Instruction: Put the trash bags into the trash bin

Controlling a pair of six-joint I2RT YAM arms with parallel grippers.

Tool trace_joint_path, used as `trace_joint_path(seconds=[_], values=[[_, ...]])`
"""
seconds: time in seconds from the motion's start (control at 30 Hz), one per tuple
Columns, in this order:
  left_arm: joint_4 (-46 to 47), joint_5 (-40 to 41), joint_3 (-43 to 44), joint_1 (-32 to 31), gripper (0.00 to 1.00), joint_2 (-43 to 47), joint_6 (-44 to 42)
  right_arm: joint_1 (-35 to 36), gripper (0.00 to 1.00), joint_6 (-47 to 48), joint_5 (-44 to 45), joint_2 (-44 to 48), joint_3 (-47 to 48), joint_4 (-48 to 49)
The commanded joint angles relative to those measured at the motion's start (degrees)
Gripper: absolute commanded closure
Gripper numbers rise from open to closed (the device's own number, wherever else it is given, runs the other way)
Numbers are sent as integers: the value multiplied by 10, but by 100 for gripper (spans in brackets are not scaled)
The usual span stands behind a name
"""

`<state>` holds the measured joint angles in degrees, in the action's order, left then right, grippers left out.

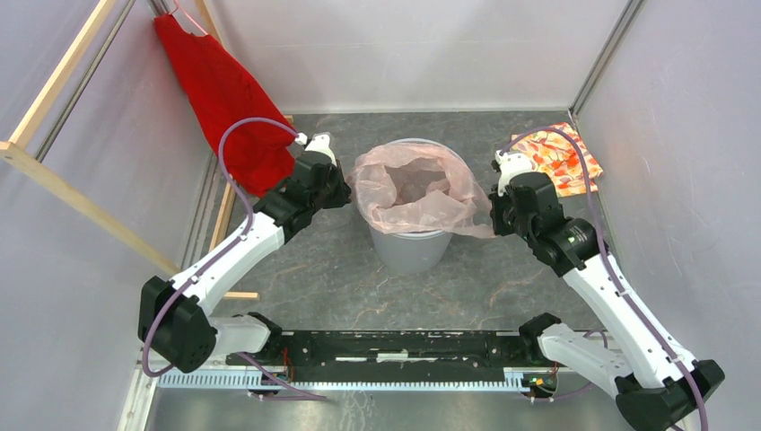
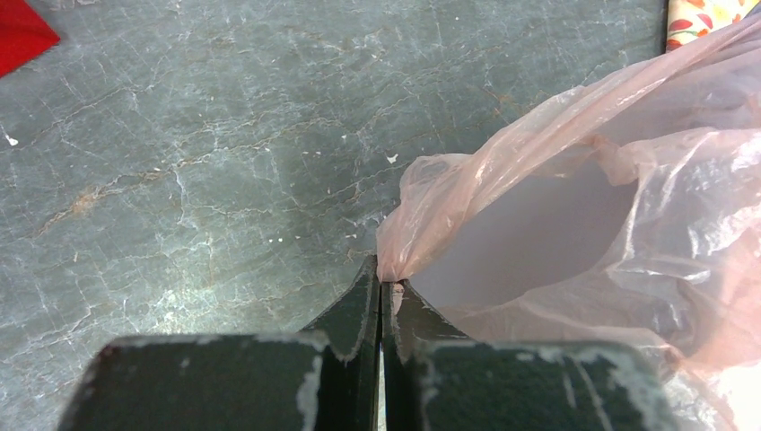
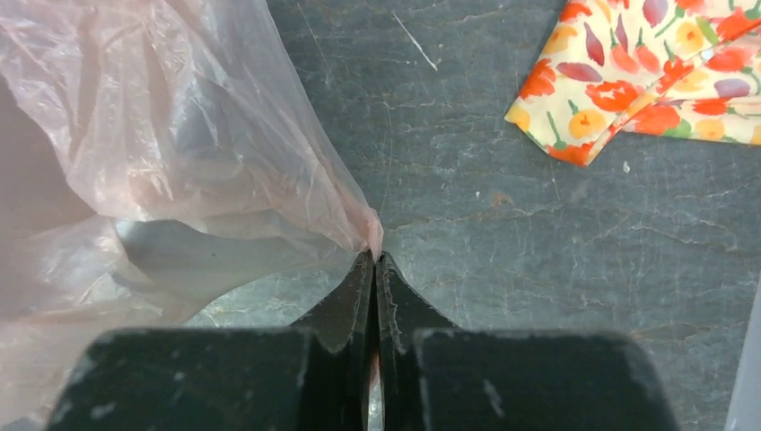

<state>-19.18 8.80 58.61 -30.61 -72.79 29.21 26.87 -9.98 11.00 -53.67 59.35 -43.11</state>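
A pale pink translucent trash bag (image 1: pixel 415 190) lies spread over the mouth of the round grey trash bin (image 1: pixel 411 250) in the middle of the table, its opening facing up. My left gripper (image 1: pixel 346 189) is shut on the bag's left edge (image 2: pixel 422 242), beside the bin's left rim. At the bin's right side my right gripper (image 1: pixel 493 215) is shut on the bag's right edge (image 3: pixel 269 153). In both wrist views the film is pinched at the tips of the gripper (image 2: pixel 383 280), (image 3: pixel 374 259). Most of the bin's rim is hidden under the plastic.
A red garment (image 1: pixel 224 99) hangs at the back left by a wooden frame (image 1: pixel 54 171). An orange floral folded cloth (image 1: pixel 561 157) lies at the back right, close behind my right wrist. Grey walls enclose the dark stone-patterned table (image 1: pixel 314 269).
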Motion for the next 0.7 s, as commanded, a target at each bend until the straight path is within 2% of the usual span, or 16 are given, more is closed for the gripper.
trace_joint_path(seconds=[0.0,0.27,0.5,0.67], values=[[9,-3,-12,1,98,21,5,1,94,-13,10,29,-44,48],[15,-2,-30,1,98,26,11,1,91,-29,30,39,-124,104],[15,2,-28,1,98,20,9,0,89,-29,129,7,-112,113],[7,4,-29,1,98,31,1,0,86,-25,130,-22,-79,134]])
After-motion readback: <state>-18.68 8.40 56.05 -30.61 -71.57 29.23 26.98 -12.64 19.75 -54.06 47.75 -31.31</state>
